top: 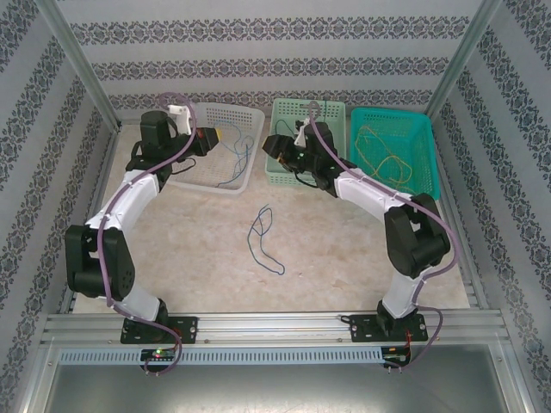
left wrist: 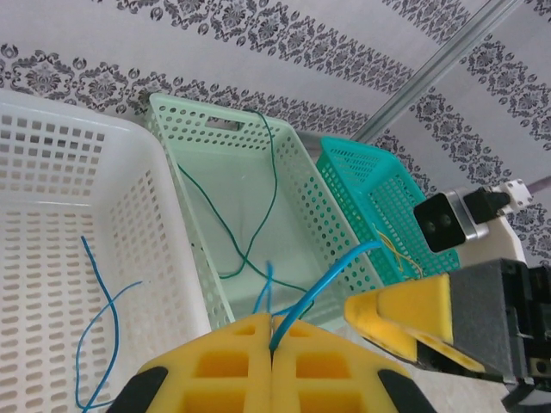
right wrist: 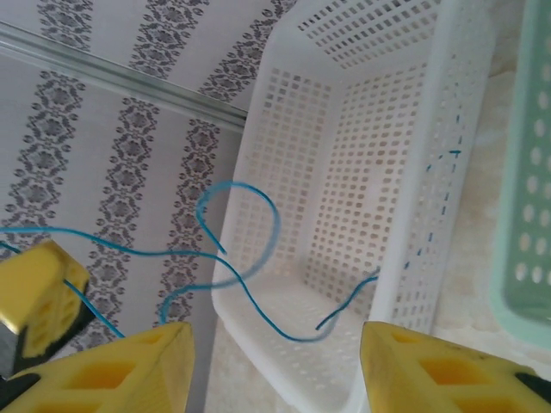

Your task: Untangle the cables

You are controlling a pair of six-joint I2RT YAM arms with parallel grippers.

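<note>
My left gripper is shut on a light blue cable, pinched between its yellow pads above the white basket. From there the cable curls into the right wrist view and hangs loose in front of my right gripper. That gripper is open, with its pads wide apart and nothing between them. It hovers close beside the left gripper, and one of its fingers shows in the left wrist view. A dark blue cable lies looped on the table.
A blue cable lies in the white basket. The mint basket holds a green cable, and the teal basket holds yellow cables. Patterned walls and metal posts enclose the table.
</note>
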